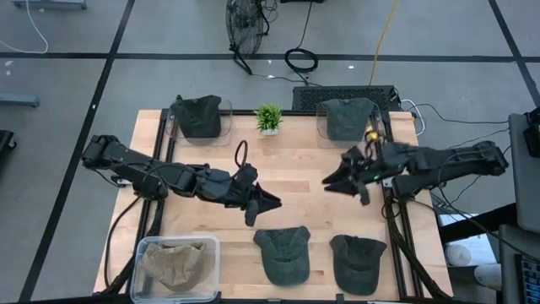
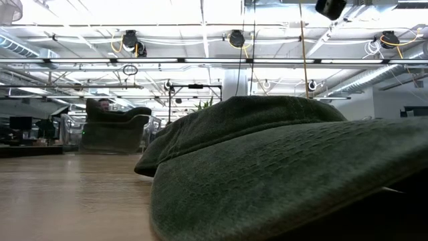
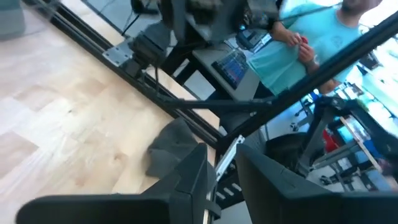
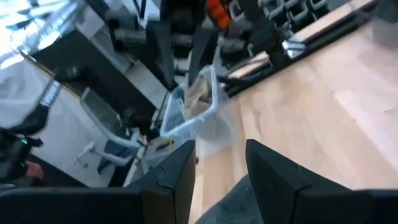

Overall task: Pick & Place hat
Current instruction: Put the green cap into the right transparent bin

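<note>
Back edge: hat [image 1: 197, 116] on left stand [image 1: 171, 127], plant [image 1: 269, 118] between, hat [image 1: 348, 117] on right stand [image 1: 321, 128].
Front edge: bin [image 1: 175, 267] at left holding a hat [image 1: 173, 262]; two hats [image 1: 283, 253] [image 1: 358, 262] side by side to its right.
Middle: both arms above the table [image 1: 295, 173].

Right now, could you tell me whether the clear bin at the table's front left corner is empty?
Not empty: the clear bin holds a crumpled tan hat.

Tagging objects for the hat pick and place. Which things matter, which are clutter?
Job: two green hats at the near edge; hats in two clear holders at the far edge; clear bin; left gripper; right gripper.

Clutter: small plant; cables; fan.
</note>
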Available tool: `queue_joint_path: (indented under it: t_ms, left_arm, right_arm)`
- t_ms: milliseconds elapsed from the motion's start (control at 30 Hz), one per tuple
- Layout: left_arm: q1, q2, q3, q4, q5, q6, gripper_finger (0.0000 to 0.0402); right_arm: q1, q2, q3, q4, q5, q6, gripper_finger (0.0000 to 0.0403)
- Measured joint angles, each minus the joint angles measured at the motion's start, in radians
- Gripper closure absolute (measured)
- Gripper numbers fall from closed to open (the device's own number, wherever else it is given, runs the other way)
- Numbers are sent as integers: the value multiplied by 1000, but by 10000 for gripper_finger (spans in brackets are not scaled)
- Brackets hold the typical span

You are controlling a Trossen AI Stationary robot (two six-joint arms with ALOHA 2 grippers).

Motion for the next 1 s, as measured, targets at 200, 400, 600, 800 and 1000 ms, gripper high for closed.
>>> queue_joint_path:
  t_ms: [200, 400, 600, 800, 1000]
  left_arm:
    - [17, 0, 0, 78, -14, 9, 309]
    - [42, -2, 0, 181, -41, 29, 309]
    - [67, -45, 0, 249, -20, 83, 309]
    - [73, -140, 0, 197, 10, 218, 309]
    - [35, -235, 0, 96, 1, 269, 309]
  right_arm:
    - [104, 124, 1, 148, 55, 0, 273]
    - [169, 240, 1, 274, 82, -58, 273]
    - [224, 362, 1, 358, 105, -70, 273]
    - [286, 424, 1, 356, 206, -63, 273]
    - [349, 438, 1, 225, 176, 58, 273]
